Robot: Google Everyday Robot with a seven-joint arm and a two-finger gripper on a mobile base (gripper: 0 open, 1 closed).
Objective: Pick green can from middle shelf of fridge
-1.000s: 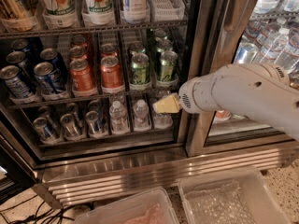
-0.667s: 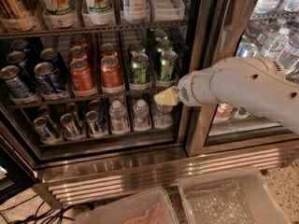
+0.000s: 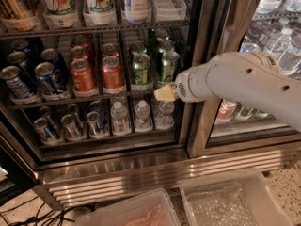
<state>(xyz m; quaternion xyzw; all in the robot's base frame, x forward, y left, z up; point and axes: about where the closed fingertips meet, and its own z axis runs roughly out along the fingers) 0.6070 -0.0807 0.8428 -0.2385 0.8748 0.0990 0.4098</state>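
Observation:
The fridge stands open in front of me. Its middle shelf carries rows of cans. Two rows of green cans stand at the right end, with front cans at the left and at the right. My gripper, with a pale yellow tip on a white arm, reaches in from the right. It sits just below and in front of the right front green can, at the height of the shelf's front rail. It holds nothing that I can see.
Orange-red cans and blue cans stand left of the green ones. Water bottles and more cans fill the bottom shelf. Tall drinks stand on the top shelf. Two clear plastic bins sit on the floor below the ribbed base panel.
My arm has moved left and a little up, bringing the gripper closer to the right front green can.

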